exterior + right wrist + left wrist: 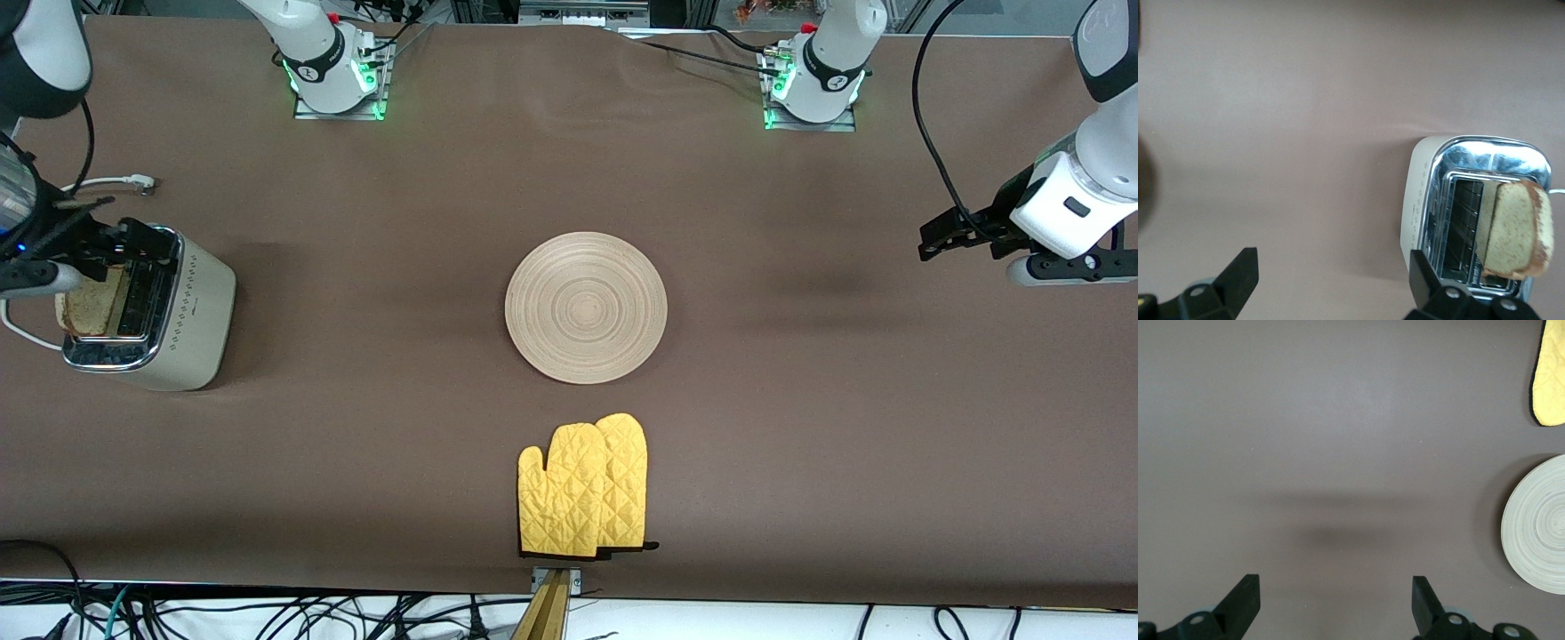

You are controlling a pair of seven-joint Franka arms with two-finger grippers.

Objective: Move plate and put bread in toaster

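The cream-white toaster stands at the right arm's end of the table. The bread stands upright in one of its slots, half above the chrome top; the other slot is empty. In the right wrist view the toaster and the bread show beside one finger. My right gripper is open and empty, up over the toaster's edge and apart from the bread. The wooden plate lies at the table's middle. My left gripper is open and empty over bare table at the left arm's end.
Two yellow oven mitts lie nearer to the front camera than the plate, at the table's edge. The toaster's white cord runs off farther from the camera than the toaster. The brown cloth covers the table.
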